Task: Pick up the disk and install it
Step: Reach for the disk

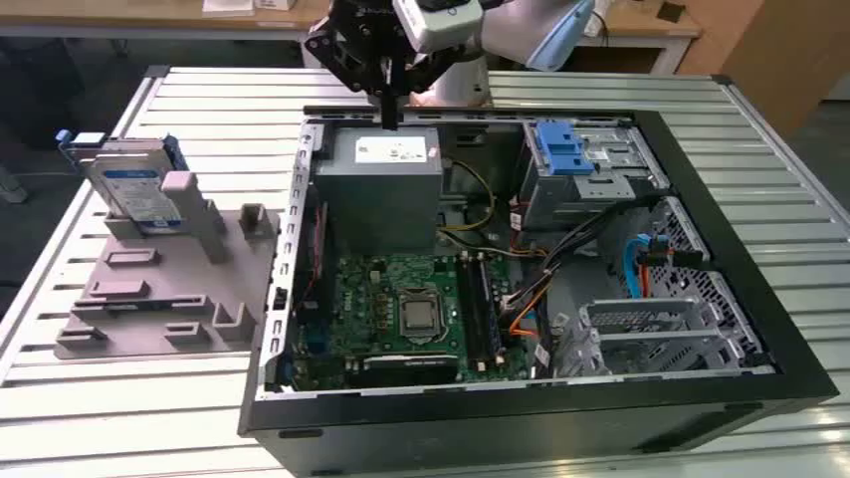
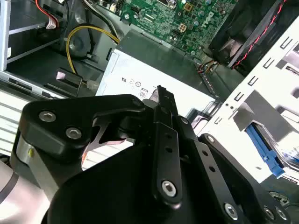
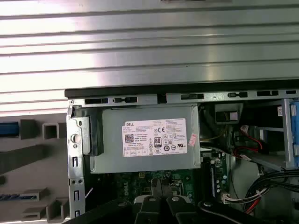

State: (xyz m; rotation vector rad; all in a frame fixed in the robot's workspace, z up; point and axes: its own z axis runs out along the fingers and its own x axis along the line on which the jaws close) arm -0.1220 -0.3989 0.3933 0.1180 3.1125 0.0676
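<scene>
Tool [image 1: 389, 121] closed, empty, over the PSU [image 1: 385, 179]; disk [image 1: 133, 189] not picked yet.
Exterior view: tool hung top centre above the PSU, gripping nothing. Disk stood upright in the grey fixture [image 1: 133, 294] at left, well apart from it. Risk as I judged it: a low traverse could clip the case wall [image 1: 295, 229]; an off-centre grip could tip the disk.

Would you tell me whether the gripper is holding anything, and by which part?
Nothing: the gripper hangs empty above the case; the disk stands in its holder.
</scene>
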